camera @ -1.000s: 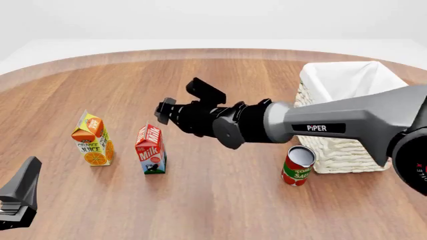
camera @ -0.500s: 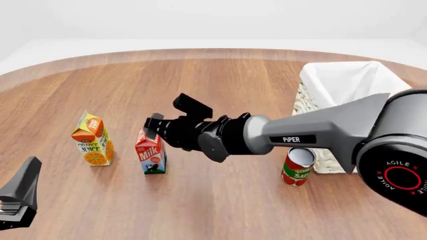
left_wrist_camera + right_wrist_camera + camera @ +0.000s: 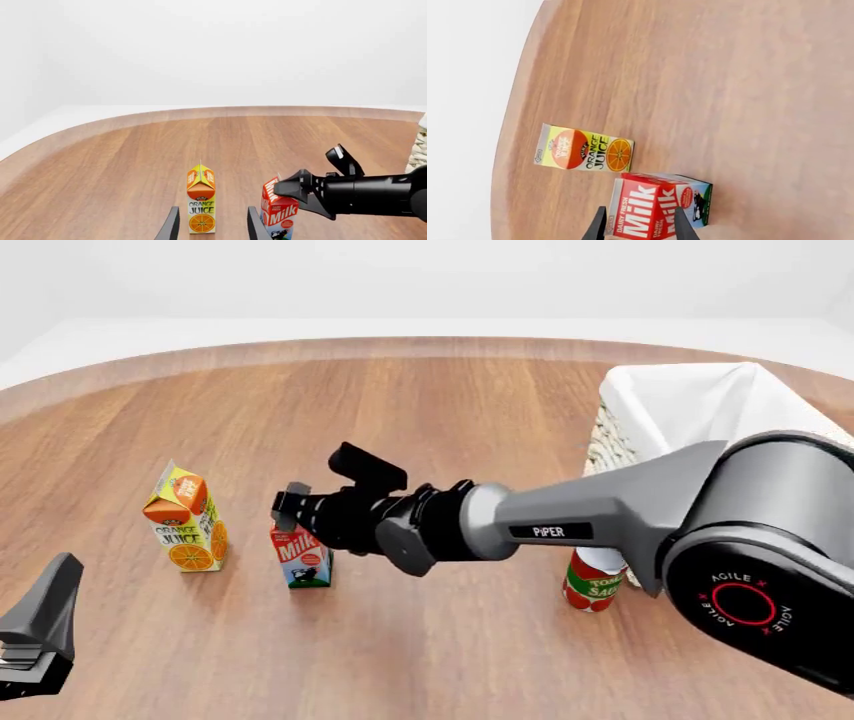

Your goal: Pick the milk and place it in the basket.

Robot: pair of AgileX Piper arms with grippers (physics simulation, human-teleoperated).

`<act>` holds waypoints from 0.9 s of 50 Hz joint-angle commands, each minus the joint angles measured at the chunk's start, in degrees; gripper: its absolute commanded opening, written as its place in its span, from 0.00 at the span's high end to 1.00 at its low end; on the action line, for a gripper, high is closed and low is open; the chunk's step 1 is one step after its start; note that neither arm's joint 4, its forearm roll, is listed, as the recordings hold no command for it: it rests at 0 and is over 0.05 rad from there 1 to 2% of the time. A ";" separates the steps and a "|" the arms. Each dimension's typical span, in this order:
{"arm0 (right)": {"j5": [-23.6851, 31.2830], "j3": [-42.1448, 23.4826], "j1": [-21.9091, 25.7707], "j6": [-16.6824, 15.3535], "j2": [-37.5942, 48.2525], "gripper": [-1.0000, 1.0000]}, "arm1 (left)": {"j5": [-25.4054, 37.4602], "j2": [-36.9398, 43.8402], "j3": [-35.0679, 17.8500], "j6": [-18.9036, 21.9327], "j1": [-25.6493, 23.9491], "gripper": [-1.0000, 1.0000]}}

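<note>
The milk (image 3: 304, 560) stands upright on the wooden table, red top and blue-white base, just right of the orange juice carton (image 3: 184, 532). My right gripper (image 3: 288, 508) reaches in from the right and is open at the carton's top, covering part of it. In the right wrist view the fingers (image 3: 679, 226) stand on either side of the milk's (image 3: 657, 204) red upper part. The basket (image 3: 627, 400), cream wicker with white lining, stands at the far right. My left gripper (image 3: 34, 640) hangs open at the near left, away from the cartons.
A tomato sauce can (image 3: 591, 585) stands in front of the basket, under the right arm. In the left wrist view the juice (image 3: 201, 205) and milk (image 3: 280, 214) stand side by side, with the right gripper (image 3: 300, 190) at the milk's top.
The right arm has swung left and down, from above and right of the milk to its top. The cartons and the left arm have not moved.
</note>
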 commanded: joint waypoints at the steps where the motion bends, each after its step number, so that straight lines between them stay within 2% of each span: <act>1: 0.04 -1.08 0.83 0.50 1.67 0.00 | 0.00 0.00 0.00 0.00 0.00 0.00; 10: -1.06 -0.73 1.65 1.29 2.81 0.00 | 0.00 0.00 0.00 0.00 0.00 0.00; 11: -1.31 -0.53 1.55 1.64 2.99 1.00 | 0.00 0.00 0.00 0.00 0.00 0.00; 19: -2.51 0.60 2.14 1.76 2.32 1.00 | 0.00 0.00 0.00 0.00 0.00 0.00; 29: 0.01 0.46 0.63 -5.63 -2.53 1.00 | 0.00 0.00 0.00 0.00 0.00 0.00; 30: -0.26 0.99 0.52 -5.35 -3.06 1.00 | 0.00 0.00 0.00 0.00 0.00 0.00; 34: 0.39 1.37 0.00 -8.48 -5.44 1.00 | 0.00 0.00 0.00 0.00 0.00 0.00; 35: 0.30 1.86 -0.33 -8.08 -5.89 1.00 | 0.00 0.00 0.00 0.00 0.00 0.00; 36: 0.61 1.87 -0.81 -9.70 -6.88 1.00 | 0.00 0.00 0.00 0.00 0.00 0.00; 45: -1.19 5.61 -2.29 -10.68 -11.58 1.00 | 0.00 0.00 0.00 0.00 0.00 0.00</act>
